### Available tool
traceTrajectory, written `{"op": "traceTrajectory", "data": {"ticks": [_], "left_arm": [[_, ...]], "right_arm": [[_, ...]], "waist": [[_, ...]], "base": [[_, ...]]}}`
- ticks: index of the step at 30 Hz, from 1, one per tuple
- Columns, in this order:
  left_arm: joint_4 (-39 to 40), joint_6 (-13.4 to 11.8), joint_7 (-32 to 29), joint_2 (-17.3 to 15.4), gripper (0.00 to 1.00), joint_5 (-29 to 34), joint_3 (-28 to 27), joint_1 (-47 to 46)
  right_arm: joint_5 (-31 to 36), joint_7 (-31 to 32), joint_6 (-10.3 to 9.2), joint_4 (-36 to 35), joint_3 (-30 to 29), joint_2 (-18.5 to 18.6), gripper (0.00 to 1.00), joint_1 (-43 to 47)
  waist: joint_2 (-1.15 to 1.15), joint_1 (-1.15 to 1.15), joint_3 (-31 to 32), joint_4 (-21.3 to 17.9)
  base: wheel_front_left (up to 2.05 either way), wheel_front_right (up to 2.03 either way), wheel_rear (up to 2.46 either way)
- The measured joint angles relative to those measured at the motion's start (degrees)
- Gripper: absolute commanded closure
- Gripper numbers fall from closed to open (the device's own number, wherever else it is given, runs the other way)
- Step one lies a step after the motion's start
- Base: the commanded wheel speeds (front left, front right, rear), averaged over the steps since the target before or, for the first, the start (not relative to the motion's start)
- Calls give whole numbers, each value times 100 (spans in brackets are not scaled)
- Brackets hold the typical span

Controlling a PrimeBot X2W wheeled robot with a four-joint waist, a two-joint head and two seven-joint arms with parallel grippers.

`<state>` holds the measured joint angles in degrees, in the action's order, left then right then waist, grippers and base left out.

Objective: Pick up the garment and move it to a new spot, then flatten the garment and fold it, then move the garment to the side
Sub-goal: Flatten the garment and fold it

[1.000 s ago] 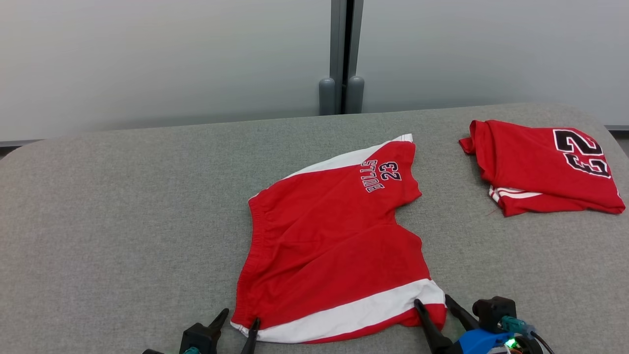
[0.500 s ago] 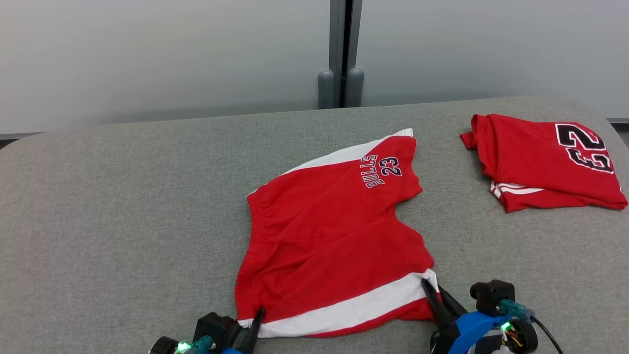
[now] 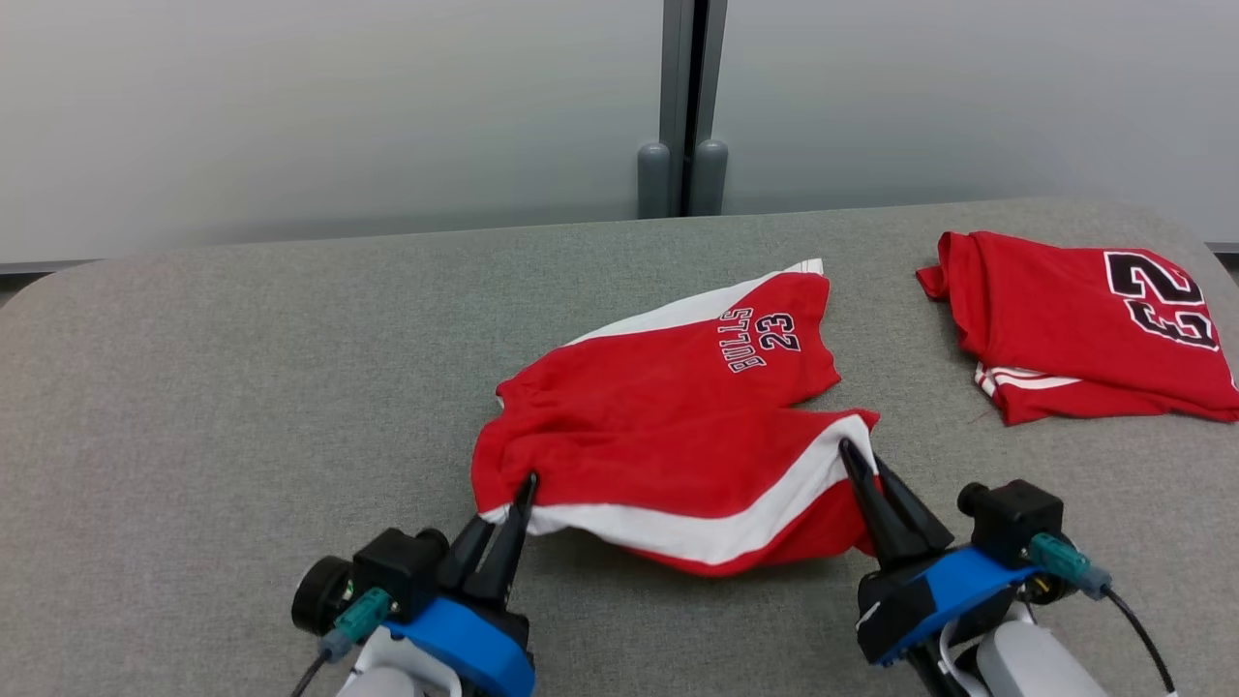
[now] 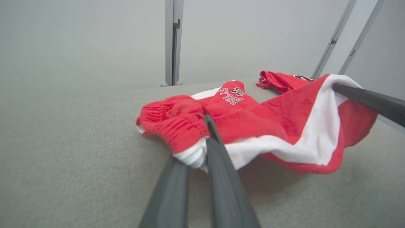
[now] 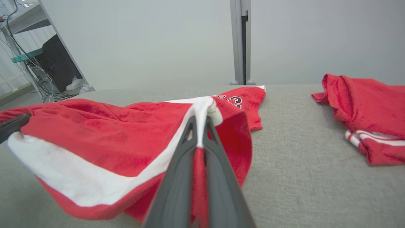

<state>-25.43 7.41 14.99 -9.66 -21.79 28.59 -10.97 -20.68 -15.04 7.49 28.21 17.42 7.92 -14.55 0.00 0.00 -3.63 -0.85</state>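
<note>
Head view: left gripper [image 3: 524, 487] and right gripper [image 3: 860, 455], each clamped on the red white-striped fabric shorts [image 3: 668, 426], just lifted the near hem off the grey felt table [image 3: 242, 387], so the fold's started.

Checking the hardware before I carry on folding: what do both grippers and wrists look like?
The left gripper and right gripper match: two long, dark, tapering fingers on a blue housing, with a black boxy module carrying a teal connector and a dark cable. Pale forearm casing sits behind.
</note>
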Motion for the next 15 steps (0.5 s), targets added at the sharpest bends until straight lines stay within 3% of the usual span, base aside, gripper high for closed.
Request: {"op": "traceTrajectory", "data": {"ticks": [7, 15], "left_arm": [[592, 0, 0, -34, 100, -338, -286, -766], [113, 1, -21, -417, 100, -856, -53, -2900]], "right_arm": [[32, 0, 0, -579, -129, 146, 100, -655], [9, 0, 0, -322, 12, 261, 100, -2663]], "waist": [[0, 0, -178, -54], [0, 1, -754, -186]], "base": [[0, 0, 0], [0, 0, 0]]}}
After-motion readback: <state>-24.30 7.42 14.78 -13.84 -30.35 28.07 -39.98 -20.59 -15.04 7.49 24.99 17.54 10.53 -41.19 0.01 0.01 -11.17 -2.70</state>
